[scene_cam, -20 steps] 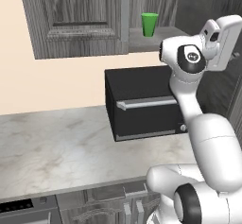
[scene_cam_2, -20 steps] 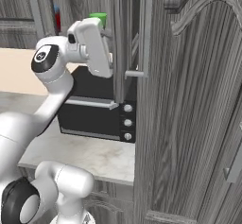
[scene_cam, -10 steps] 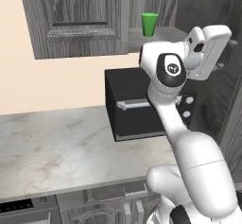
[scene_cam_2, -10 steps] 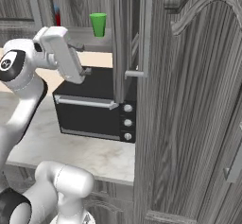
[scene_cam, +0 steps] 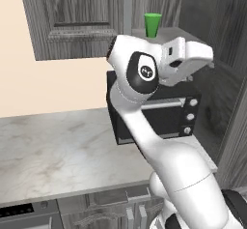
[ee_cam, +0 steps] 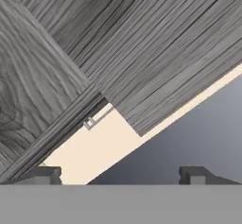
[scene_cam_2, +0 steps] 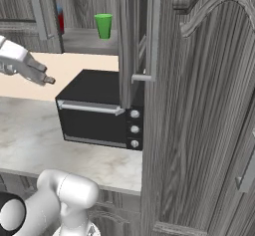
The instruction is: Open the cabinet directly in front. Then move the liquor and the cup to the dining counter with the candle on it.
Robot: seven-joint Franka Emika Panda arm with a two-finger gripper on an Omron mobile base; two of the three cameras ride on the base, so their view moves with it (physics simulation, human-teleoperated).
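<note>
Cabinet [scene_cam_2: 199, 105]: right door swung open toward the viewer, bar handle [scene_cam_2: 152, 31] upright. Gripper [scene_cam_2: 44, 75]: empty, jaws spread wide, held in front of and to the left of the black microwave [scene_cam_2: 97, 113]. Cup [scene_cam_2: 103, 26]: green, upright on the cabinet shelf. Liquor [scene_cam_2: 60, 18]: farther left, partly hidden.

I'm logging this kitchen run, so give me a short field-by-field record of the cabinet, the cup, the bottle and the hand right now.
cabinet: dark grey wood-grain wall cabinet, right door swung open
cup: small bright green tumbler, upright on the cabinet shelf
bottle: red and blue bottle, at the shelf's left, mostly hidden behind the door edge
hand: two-finger hand, open, empty, above the counter left of the black microwave
</note>
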